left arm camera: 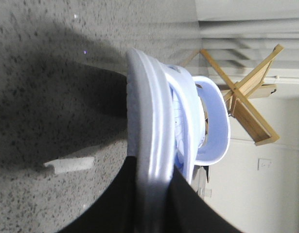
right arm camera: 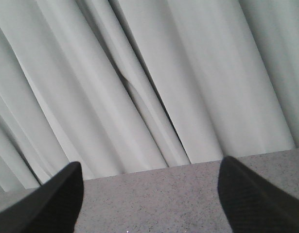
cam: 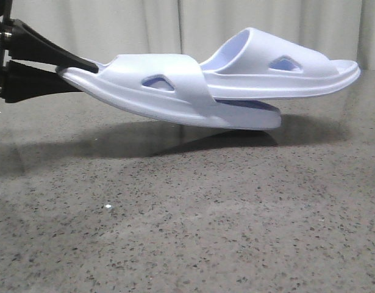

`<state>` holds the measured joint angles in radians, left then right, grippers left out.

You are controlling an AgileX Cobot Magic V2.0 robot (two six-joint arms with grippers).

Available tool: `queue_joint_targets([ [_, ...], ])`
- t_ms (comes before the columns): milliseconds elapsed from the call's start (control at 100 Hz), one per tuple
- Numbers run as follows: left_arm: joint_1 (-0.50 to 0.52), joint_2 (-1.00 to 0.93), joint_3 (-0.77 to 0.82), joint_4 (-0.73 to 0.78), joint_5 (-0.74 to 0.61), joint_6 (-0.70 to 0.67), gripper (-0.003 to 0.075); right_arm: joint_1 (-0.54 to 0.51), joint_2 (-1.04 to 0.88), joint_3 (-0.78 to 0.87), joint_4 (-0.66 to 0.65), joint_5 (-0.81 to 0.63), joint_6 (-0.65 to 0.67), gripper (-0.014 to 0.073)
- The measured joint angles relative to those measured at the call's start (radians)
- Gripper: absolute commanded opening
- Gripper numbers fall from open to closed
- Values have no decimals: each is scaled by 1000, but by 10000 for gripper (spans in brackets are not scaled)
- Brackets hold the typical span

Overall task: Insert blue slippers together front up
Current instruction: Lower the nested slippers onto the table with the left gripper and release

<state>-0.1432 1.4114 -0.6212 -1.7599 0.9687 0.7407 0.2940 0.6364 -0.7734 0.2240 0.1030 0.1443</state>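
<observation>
From the front, my left gripper (cam: 68, 72) comes in at the left edge with its two black fingers closed on the end of the lower slipper (cam: 175, 97), one finger on top of the sole and one beneath it. That slipper hangs clear of the speckled grey table (cam: 187, 220), tilted so its right end sits lowest, with its shadow on the surface below. The upper slipper (cam: 285, 70) is pushed under the lower one's strap from the right and reaches out to the right, its own strap arching up in front of the pale curtain (cam: 144, 24). In my left wrist view, the lower slipper (left arm camera: 149, 126) stands on edge between my two dark fingers (left arm camera: 115, 199), which press on either side of its sole; the upper slipper (left arm camera: 210, 121) nests against it, and a wooden frame (left arm camera: 251, 102) stands beyond by the wall. In my right wrist view, my right gripper (right arm camera: 149, 194) is spread wide with nothing between its dark fingertips (right arm camera: 246, 194), over the table's far part (right arm camera: 154, 194) and facing the folds of the curtain (right arm camera: 154, 82); no slipper shows there.
</observation>
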Motion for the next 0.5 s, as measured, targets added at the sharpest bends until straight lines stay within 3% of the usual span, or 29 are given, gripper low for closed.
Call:
queue_joint_targets([
  [500,36,0,-1,54,39,-4,16,0,0,0,-8,0,0,502],
])
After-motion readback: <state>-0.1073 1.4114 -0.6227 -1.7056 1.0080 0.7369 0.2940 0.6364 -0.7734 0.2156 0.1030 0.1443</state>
